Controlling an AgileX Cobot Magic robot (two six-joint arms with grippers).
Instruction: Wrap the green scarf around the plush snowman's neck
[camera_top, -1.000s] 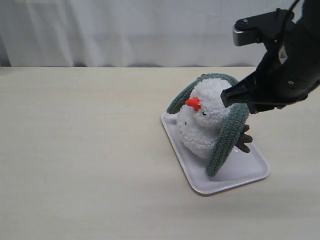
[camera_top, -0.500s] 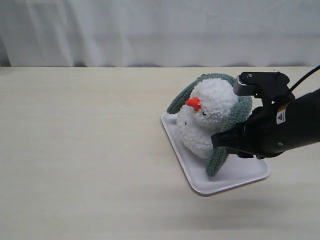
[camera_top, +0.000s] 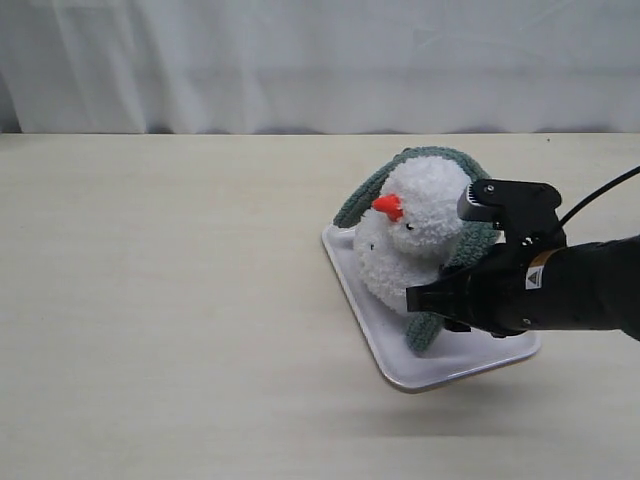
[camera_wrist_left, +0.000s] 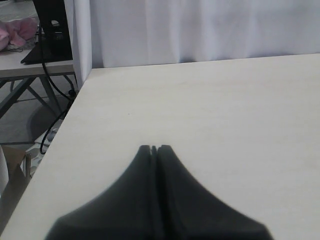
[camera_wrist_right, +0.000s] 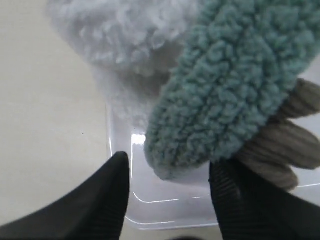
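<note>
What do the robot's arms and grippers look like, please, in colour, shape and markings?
The right arm is matt black with a small yellow-and-white label, a thin black cable and a grey-fronted box on top. The right gripper has ribbed black jaws; the left gripper tapers, also black.

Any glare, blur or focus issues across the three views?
Exterior view: sharp, evenly lit, soft shadow under the white tray. Left wrist view: the left hand is soft, too near the lens; the table is crisp. Right wrist view: glare patch on the tray; the green scarf is fairly sharp, the plush snowman and the right hand's fingers blur.
</note>
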